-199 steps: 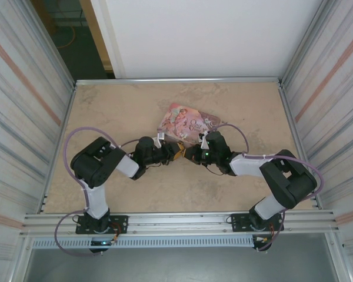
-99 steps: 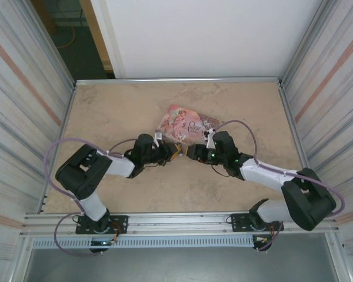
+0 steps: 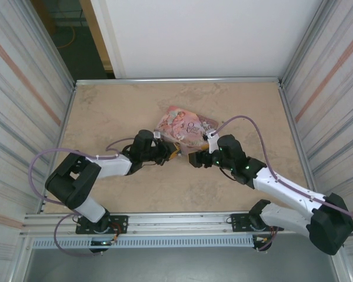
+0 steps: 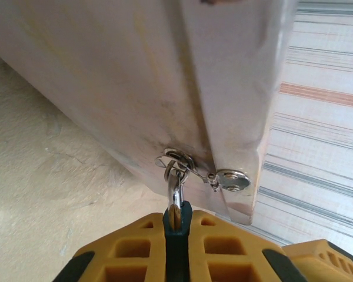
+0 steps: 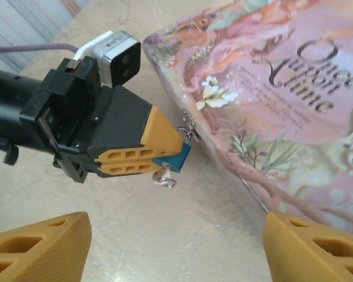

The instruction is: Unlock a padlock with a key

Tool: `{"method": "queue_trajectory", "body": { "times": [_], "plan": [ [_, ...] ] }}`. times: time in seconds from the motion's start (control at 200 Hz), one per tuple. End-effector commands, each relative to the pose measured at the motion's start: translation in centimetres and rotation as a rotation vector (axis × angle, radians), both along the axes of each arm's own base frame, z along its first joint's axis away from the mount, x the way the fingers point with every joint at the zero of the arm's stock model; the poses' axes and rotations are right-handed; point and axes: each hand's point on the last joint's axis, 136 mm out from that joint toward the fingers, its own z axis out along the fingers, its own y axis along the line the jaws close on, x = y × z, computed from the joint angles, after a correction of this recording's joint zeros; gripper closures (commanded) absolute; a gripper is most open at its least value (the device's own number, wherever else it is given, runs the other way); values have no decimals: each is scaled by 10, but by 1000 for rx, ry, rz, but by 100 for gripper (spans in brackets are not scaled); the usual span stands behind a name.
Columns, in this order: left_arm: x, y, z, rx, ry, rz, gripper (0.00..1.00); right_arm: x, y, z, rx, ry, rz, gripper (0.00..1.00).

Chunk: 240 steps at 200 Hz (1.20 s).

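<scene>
The left arm's yellow wedge-shaped fingers are clamped on the tiny blue-bodied padlock, bracing it over the beige mottled table, presumably so its keyhole end faces the other arm. Its thin silvery shackle hooks through the hasp of the pink illustrated rectangular tin box, which pins it at the tin's edge. A small silvery loop, probably the key, hangs beneath. The right arm's yellow fingers stand wide apart, empty, facing it.

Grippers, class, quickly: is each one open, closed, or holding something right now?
Left gripper: closed, its fingers clamping the small blue padlock.
Right gripper: open, nothing between the two.
</scene>
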Motion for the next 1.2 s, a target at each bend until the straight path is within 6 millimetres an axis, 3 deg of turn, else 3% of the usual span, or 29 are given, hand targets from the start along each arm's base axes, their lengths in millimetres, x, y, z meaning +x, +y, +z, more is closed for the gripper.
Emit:
{"method": "queue_trajectory", "body": {
  "times": [0.0,0.135,0.351,0.616,0.822,1.197],
  "plan": [
    [-1,-6,31,-44,-21,-8,100,-2,-5,19,-116,-192,59,23],
    [-4,-3,34,-24,19,0,100,-13,1,22,-226,-362,151,22],
    [-9,6,40,0,85,51,100,-27,9,9,-456,-571,303,22],
    [-17,11,46,28,160,85,100,-25,17,6,-612,-680,385,24],
    [-18,9,54,2,165,90,100,-20,30,-1,-678,-727,405,31],
    [-18,9,56,-8,168,95,100,-12,55,-4,-680,-760,395,54]
  ]
}}
